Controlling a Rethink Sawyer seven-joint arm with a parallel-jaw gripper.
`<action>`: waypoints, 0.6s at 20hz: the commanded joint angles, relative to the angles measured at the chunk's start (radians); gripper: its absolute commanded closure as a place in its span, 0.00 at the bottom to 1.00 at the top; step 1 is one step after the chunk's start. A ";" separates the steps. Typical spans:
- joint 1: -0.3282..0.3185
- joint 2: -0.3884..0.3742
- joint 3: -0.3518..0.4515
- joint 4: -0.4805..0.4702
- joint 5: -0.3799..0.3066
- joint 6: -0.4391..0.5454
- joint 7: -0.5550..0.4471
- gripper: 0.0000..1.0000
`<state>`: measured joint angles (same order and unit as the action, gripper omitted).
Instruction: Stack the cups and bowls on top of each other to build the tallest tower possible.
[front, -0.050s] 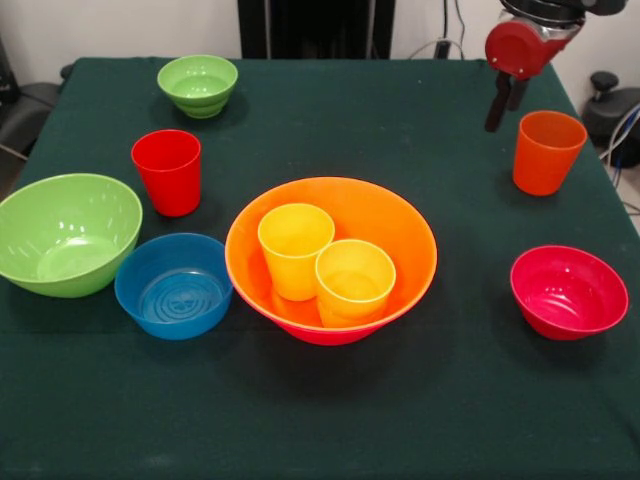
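The tower's base is the large orange bowl (390, 225) at the table's middle, with a pink-red bowl's underside (325, 335) showing beneath it. Two yellow cups (295, 248) (354, 282) stand upright inside it, side by side. The orange cup (547, 151) stands at the right, and the gripper (503, 112) hangs just to its upper left, above the cloth and holding nothing. A red cup (167, 171) stands at the left. Loose bowls are a small green one (198, 84) at the back left, a bigger green one (66, 233), a blue one (174, 285) and a red one (568, 291).
A dark green cloth covers the table (400, 120). The blue bowl sits close between the bigger green bowl and the orange bowl. Dark equipment and cables lie beyond the table's right and left edges.
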<state>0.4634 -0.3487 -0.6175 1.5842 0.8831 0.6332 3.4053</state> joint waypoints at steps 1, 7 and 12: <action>0.018 0.093 0.081 -0.112 0.033 0.038 0.354 0.00; 0.020 0.111 0.102 -0.130 0.048 0.011 0.373 0.00; 0.036 0.113 0.087 -0.166 0.047 0.056 0.422 0.00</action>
<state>0.4753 -0.2843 -0.6180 1.5044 0.9141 0.6333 3.5177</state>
